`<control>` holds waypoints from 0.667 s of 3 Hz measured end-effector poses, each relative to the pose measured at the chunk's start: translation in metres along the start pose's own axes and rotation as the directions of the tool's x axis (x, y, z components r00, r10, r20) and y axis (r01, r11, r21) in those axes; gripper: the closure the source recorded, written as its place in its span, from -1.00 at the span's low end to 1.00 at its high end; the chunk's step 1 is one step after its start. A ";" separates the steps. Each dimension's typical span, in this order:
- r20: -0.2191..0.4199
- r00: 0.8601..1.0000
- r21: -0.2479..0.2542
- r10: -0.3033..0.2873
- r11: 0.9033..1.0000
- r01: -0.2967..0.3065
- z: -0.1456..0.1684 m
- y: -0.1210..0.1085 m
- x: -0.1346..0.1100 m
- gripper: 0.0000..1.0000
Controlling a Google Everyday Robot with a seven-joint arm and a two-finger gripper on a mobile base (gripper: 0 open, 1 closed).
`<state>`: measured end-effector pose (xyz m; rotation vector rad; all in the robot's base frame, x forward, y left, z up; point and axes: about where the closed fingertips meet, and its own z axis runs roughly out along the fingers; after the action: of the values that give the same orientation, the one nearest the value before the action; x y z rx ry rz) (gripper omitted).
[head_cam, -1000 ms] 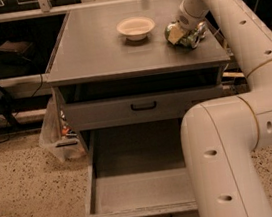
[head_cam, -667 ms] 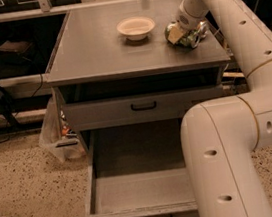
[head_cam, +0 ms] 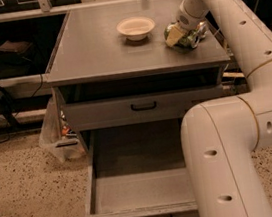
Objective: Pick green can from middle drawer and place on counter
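My arm fills the right side. Its thick lower link rises from the bottom edge, bends at the elbow and climbs to the top corner. From there the forearm slants down-left, with my gripper low on the worktop's right part.

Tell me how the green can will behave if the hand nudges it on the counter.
The green can seems to lie on its side at the hand, on the counter's far right part, so it would probably roll. Near that right edge, it might drop off. It looks small, so it is likely light.
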<state>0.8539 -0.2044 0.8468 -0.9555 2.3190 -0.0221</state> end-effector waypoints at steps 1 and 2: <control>0.000 1.000 0.000 0.000 1.000 0.000 0.000 0.000 0.000 -1.00; 0.000 1.000 0.000 0.000 1.000 0.000 0.000 0.000 0.000 -1.00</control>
<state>0.8539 -0.2043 0.8467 -0.9556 2.3191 -0.0221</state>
